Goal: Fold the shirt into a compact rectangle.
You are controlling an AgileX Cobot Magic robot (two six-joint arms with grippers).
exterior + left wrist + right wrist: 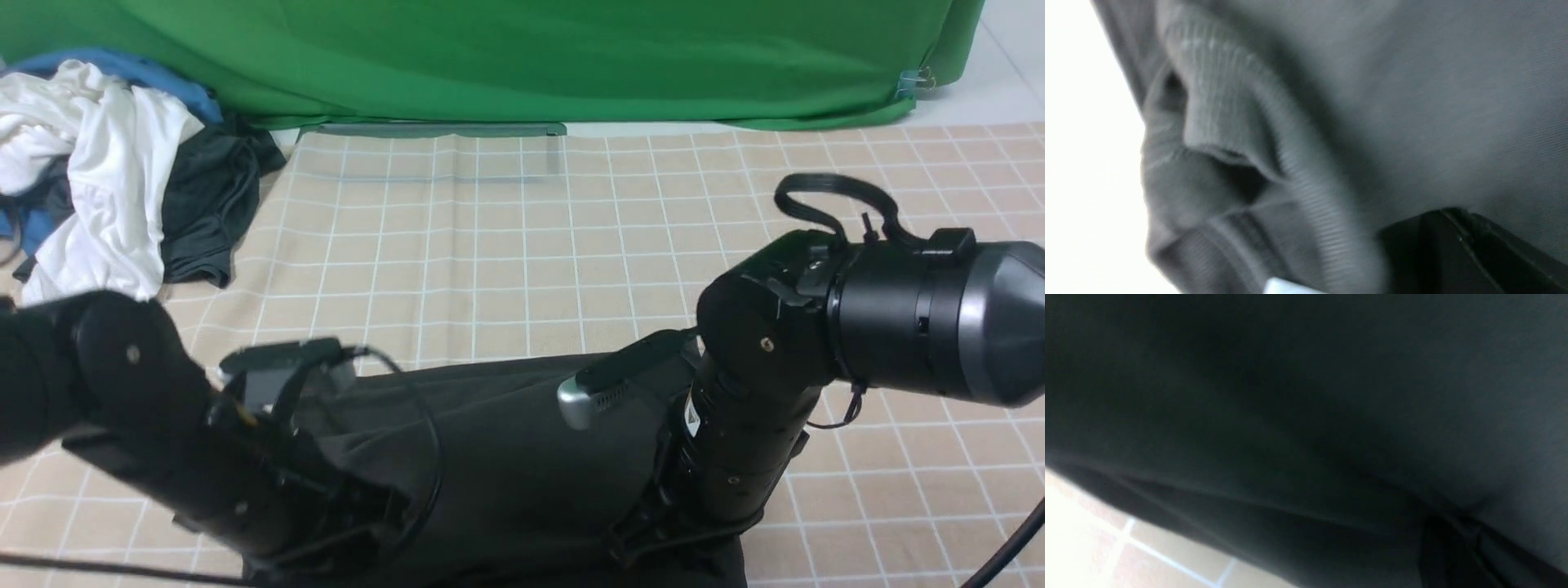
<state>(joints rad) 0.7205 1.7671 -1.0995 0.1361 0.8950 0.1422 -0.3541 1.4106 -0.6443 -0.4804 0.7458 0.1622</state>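
Backdrop (522, 57): green cloth hung along the far edge of the table, sagging in soft folds, there to give a plain background.
Tablecloth (522, 245): beige with a white grid, creased flat; it covers the whole working surface.
Shirt (506, 457): very dark, smooth knit, lying at the middle of the near edge and spread mostly flat between the two arms, while both ends are gathered for a fold.
Clothes pile (106, 171): white, blue and dark grey garments, crumpled at the far left corner, well apart from the work.
Right arm (898, 318): glossy black tube, bent down onto the shirt's right end.
Left arm (122, 384): matt black, reaching low over the shirt's left end.
Right claw (1453, 551): pressed together; the cloth puckers into its tip, so it looks to be pinching a fold of the shirt, though the close view is dim.
Left claw (1453, 249): closed tight against the cloth beside the neckline, pinching it as far as I can judge.
Collar (1306, 192): ribbed band, curled over itself.
Label (1286, 286): small white corner just beside the collar.
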